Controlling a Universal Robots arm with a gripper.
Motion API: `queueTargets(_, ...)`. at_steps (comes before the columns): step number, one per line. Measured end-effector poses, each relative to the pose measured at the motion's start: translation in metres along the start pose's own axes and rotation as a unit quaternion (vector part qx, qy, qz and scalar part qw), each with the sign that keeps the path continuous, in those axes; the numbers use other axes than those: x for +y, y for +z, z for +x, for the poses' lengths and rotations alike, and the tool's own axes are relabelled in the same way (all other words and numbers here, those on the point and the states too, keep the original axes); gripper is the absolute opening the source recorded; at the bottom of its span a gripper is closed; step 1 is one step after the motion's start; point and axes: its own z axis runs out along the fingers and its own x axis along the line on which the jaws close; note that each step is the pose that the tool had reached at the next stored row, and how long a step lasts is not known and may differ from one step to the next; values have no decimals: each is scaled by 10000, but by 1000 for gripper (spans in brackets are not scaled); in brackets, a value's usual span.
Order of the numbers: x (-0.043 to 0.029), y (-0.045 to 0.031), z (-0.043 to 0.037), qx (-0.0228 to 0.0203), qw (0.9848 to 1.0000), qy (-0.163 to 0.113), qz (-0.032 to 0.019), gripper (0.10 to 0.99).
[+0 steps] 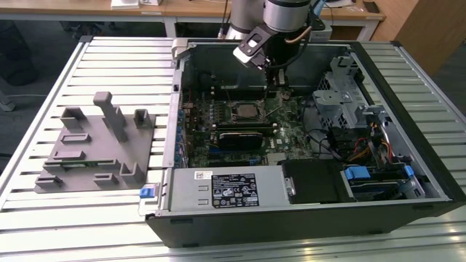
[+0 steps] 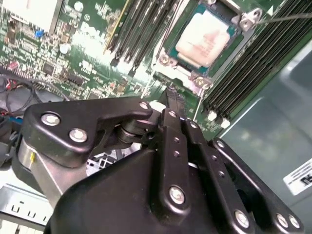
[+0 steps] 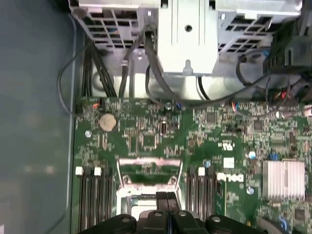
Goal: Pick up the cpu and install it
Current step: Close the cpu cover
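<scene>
Lying open on its side, the black sheet-metal computer case (image 1: pixel 291 224) holds a green, densely studded motherboard (image 1: pixel 291 131). The gripper (image 2: pixel 173 100) has matte black, bolted fingers (image 2: pixel 175 146) pressed together, clamping nothing, tips close over the board. Just beyond the fingertips, the cpu (image 2: pixel 204 39), a thin flat square with a pale silver top, sits inside its metal-rimmed socket frame (image 2: pixel 163 59).

A lab: slatted metal bench (image 1: pixel 109 60), opened computer case (image 1: pixel 291 226).
</scene>
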Motion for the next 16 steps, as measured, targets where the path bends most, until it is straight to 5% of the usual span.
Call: queueTargets(16,231,15,78,-38,10000,1,0,106)
